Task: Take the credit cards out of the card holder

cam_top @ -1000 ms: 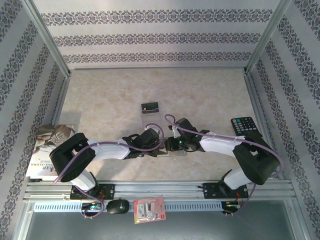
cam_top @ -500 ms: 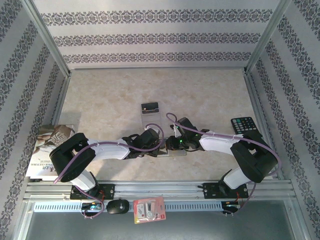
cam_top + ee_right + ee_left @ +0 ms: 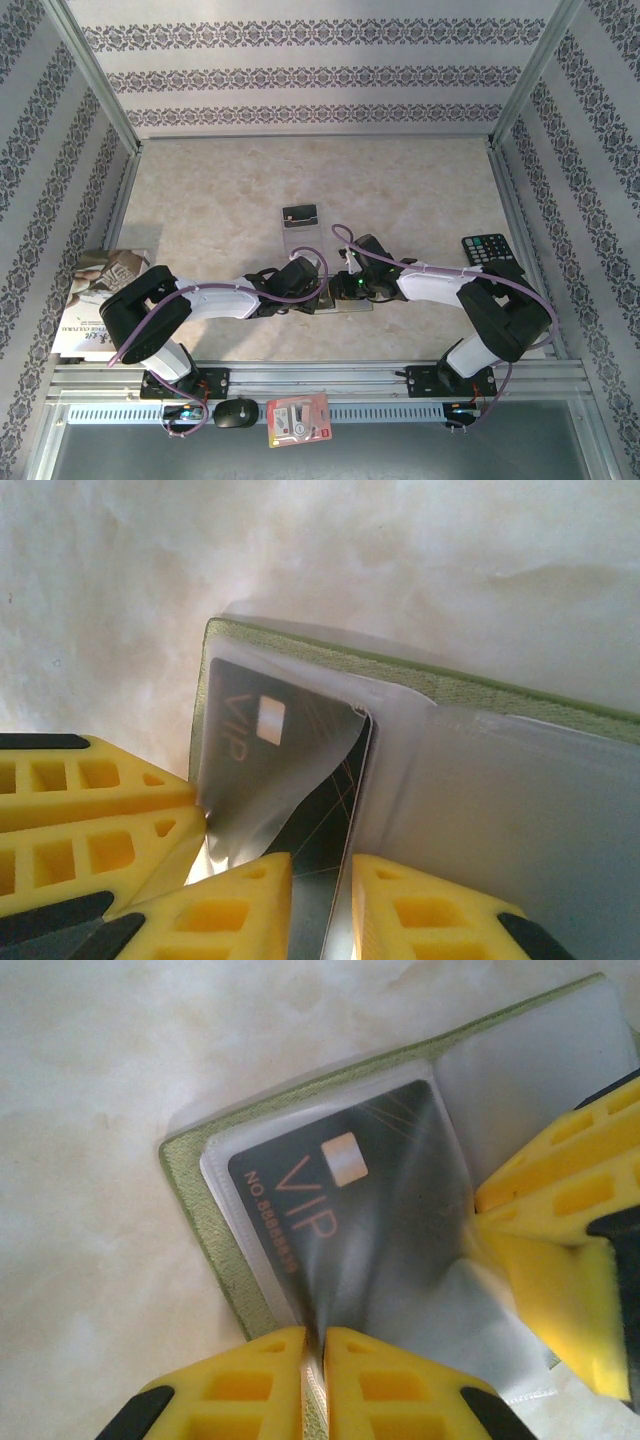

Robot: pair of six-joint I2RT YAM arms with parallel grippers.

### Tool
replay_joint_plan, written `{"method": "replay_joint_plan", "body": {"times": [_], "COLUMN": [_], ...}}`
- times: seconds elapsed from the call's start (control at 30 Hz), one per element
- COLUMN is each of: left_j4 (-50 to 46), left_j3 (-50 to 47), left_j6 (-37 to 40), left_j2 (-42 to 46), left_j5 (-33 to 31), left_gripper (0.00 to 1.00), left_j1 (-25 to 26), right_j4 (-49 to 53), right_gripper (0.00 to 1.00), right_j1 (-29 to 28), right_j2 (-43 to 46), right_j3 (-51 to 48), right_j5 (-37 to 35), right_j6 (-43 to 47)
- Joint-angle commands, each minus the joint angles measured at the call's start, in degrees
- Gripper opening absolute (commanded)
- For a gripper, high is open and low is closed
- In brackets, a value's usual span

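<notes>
Marbled table (image 3: pixel 200 200) below, my left hand (image 3: pixel 316 1345) stays clenched on the clear pocket (image 3: pixel 450 1310) of the olive card holder (image 3: pixel 197 1195), my right hand (image 3: pixel 320 870) closing on the black VIP card (image 3: pixel 300 1200), which has barely slid and remains pocketed.

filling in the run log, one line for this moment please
left gripper: shut on card holder pocket | right gripper: closing on black card edge | black card: partly in pocket

White arms (image 3: pixel 215 298), black joints (image 3: pixel 140 310), purple cables (image 3: pixel 338 230); yellow claw fingers (image 3: pixel 240 1390), apparently black-backed.
</notes>
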State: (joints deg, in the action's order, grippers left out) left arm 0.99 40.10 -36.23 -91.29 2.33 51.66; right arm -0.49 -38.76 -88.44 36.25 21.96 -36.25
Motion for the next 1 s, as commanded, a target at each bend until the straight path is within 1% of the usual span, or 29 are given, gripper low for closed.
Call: {"method": "replay_joint_plan", "body": {"times": [0.0, 0.2, 0.63, 0.7, 0.73, 0.83, 0.97], "left_j4": [-0.97, -1.04, -0.97, -0.82, -0.81, -0.52, -0.34], "left_j3": [-1.02, -1.27, -1.93, -2.04, -2.05, -1.93, -1.87], "left_j6": [0.82, 0.75, 0.50, 0.57, 0.60, 0.61, 0.60], "left_j2": [-1.97, -1.55, -1.38, -1.26, -1.34, -2.21, -2.61], "left_j5": [1.97, 1.64, 1.50, 1.54, 1.51, 1.93, 2.17], "left_gripper": [0.13, 0.17, 0.18, 0.18, 0.18, 0.14, 0.12], "left_j1": [0.64, 0.64, 0.55, 0.55, 0.55, 0.55, 0.55], "right_j4": [-1.93, -1.97, 1.95, 2.16, 1.79, 0.61, 0.49], "right_gripper": [0.19, 0.00, 0.00, 0.00, 0.00, 0.09, 0.10], "right_j1": [-0.61, -0.70, -0.01, -0.08, -0.12, -0.86, -1.59], "right_j2": [-1.44, -0.54, 6.00, 6.57, 6.33, 5.38, 4.80], "right_j3": [-0.12, -1.28, -3.62, -3.48, -3.09, -2.08, -1.29], "right_j5": [0.81, -0.53, -7.69, -6.97, -5.54, -3.52, -4.05], "right_j6": [-0.67, -1.00, -1.41, -1.07, -0.67, -0.40, -0.40]}}
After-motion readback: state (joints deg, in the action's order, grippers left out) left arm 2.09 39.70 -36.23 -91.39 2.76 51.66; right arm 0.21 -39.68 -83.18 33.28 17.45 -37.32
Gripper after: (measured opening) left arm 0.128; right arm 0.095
